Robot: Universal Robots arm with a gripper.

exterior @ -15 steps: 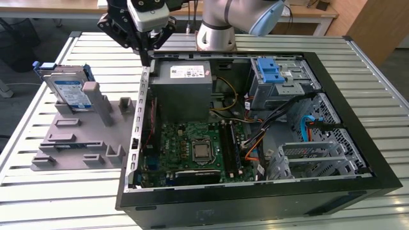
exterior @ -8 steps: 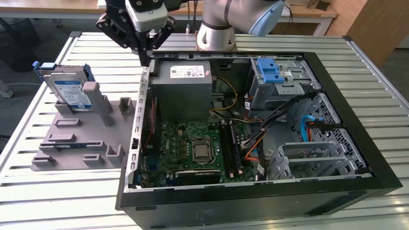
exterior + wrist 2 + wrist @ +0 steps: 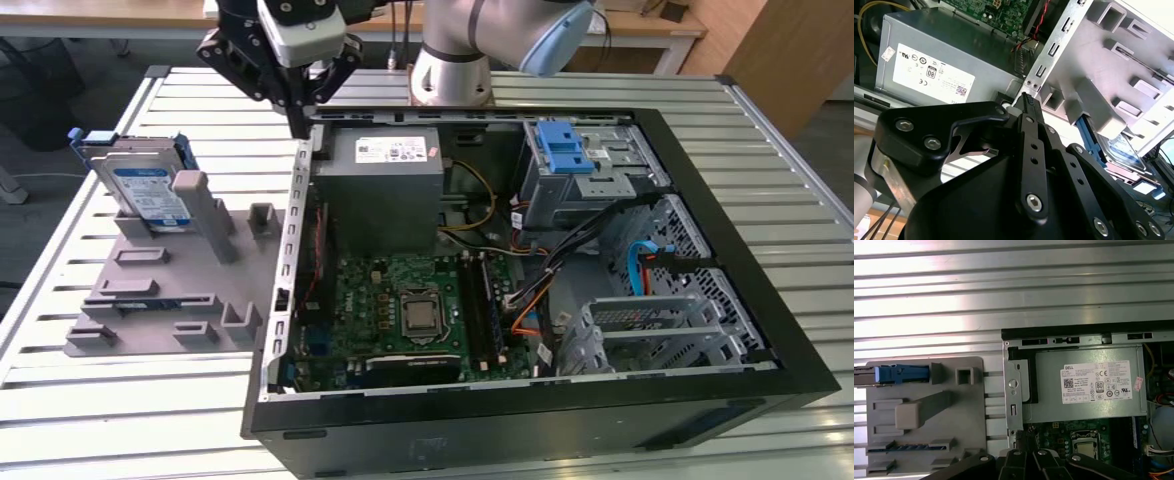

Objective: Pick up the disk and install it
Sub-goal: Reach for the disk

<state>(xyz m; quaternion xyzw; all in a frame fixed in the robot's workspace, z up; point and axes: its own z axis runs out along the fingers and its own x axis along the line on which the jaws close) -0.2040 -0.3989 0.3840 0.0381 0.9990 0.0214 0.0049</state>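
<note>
While the disk (image 3: 138,180) stands on edge in the grey fixture (image 3: 147,290), at about nine o'clock from the computer case (image 3: 534,432) in the exterior view, nothing touches it. Its labelled broad face is turned toward about five o'clock, and its upper edge, with the blue carrier, runs roughly nine-to-three across that view. The disk leans back slightly rather than standing plumb. Its lower part sits behind a grey post of the fixture, so I cannot tell whether the long axis is upright or lying along the slot.

The gripper (image 3: 296,118) hangs fingers-down at about two o'clock from the disk, well apart from it, over the case's eleven o'clock corner. The fingers are drawn together to a point with nothing between them; the second wrist view shows the gripper (image 3: 1026,100) with its tips met just above the case's side rail. The arm (image 3: 461,60) rises behind the case at twelve o'clock, and its upper part is cut off by the picture edge.

In the first wrist view the disk (image 3: 901,374) appears edge-on as a thin strip with blue plastic, cut off at the picture edge, and the gripper (image 3: 1023,437) shows as tips and linkage. In the second wrist view the disk (image 3: 1124,150) is largely hidden behind the fixture — a sliver of label and blue frame is all that can be made out.

The grey power supply box (image 3: 387,190) sits inside the case, beside the gripper's corner.
</note>
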